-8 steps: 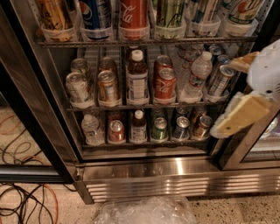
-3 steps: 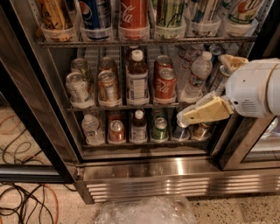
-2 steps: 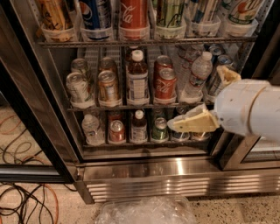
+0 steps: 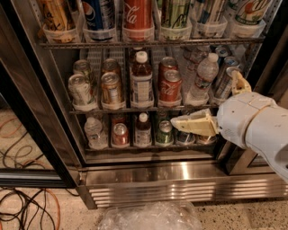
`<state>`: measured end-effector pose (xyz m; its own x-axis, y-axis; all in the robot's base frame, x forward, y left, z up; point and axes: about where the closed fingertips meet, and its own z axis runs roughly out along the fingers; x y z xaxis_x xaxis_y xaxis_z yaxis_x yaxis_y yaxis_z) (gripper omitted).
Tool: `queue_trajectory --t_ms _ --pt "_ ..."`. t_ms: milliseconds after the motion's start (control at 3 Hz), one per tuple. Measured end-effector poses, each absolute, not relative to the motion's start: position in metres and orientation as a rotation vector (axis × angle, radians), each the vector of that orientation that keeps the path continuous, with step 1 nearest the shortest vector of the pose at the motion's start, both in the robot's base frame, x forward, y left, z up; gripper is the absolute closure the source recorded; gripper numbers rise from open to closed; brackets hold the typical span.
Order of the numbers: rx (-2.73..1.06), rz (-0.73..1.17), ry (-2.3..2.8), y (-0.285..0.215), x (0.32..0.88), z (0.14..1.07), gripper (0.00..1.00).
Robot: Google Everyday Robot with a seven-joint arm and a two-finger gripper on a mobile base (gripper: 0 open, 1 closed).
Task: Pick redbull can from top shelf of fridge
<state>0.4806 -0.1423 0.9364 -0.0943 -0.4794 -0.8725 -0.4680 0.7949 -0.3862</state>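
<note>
The fridge stands with its glass door open. The top shelf in view holds cans in translucent cups. A blue-and-silver redbull can stands there, second from the right, cut off by the picture's top edge. More slim silver-topped cans stand at the right end of the rack below. My gripper is open and empty at the right, low in front of the two lower racks. One cream finger points left over the bottom row, the other finger points up by the slim cans.
The top rack also holds a yellow can, a Pepsi can, a Coca-Cola can and a green-striped can. Water bottles, juice bottles and soda cans fill the lower racks. Cables and clear plastic lie on the floor.
My arm has swung in from the right and down. The lower finger now reaches further left across the bottom row. Nothing in the fridge has moved.
</note>
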Motion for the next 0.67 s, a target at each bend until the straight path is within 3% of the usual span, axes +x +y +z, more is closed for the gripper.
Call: queue_trajectory --t_ms 667 --pt "-0.722 0.002 1.716 -0.1398 0.4827 0.9402 0.0"
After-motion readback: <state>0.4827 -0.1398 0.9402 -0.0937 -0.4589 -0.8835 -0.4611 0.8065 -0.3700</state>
